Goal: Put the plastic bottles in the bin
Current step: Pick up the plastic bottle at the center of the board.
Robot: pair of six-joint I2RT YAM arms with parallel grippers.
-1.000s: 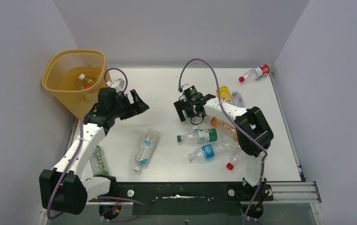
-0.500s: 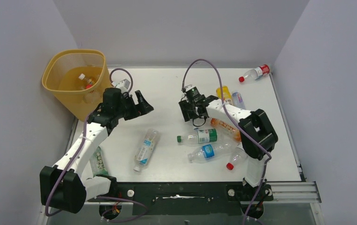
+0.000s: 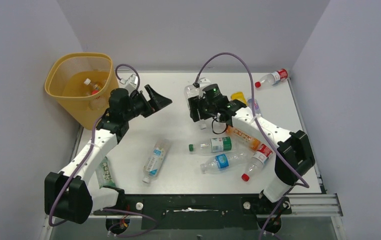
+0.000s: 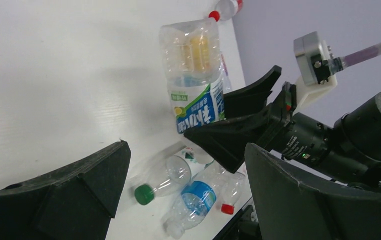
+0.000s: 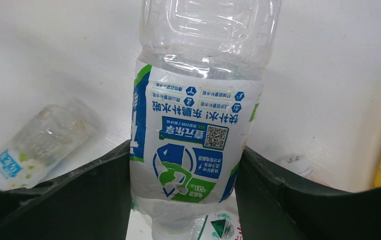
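Note:
My right gripper (image 3: pixel 197 106) is shut on a clear plastic bottle (image 5: pixel 193 125) with a blue, green and white label, held off the table at mid-back; its black fingers (image 5: pixel 103 185) press both sides of the label. The same bottle (image 4: pixel 196 90) shows in the left wrist view. My left gripper (image 3: pixel 158 101) hangs open and holds nothing, to the right of the yellow-orange bin (image 3: pixel 53 75) at the far left. Two bottles (image 3: pixel 90 86) lie inside the bin. On the table lie a green-capped bottle (image 3: pixel 213 145), a blue-labelled one (image 3: pixel 223 161) and a red-capped one (image 3: pixel 256 162).
Other bottles lie about: an orange one (image 3: pixel 243 136), a yellow one (image 3: pixel 238 96), a red-labelled one (image 3: pixel 273 77) at the far right corner, a clear one (image 3: pixel 155 157) left of centre and a green one (image 3: pixel 105 172) by the left arm's base.
My right gripper has closed on the labelled bottle and lifted it towards the back. My left gripper has moved right, away from the bin, still open.

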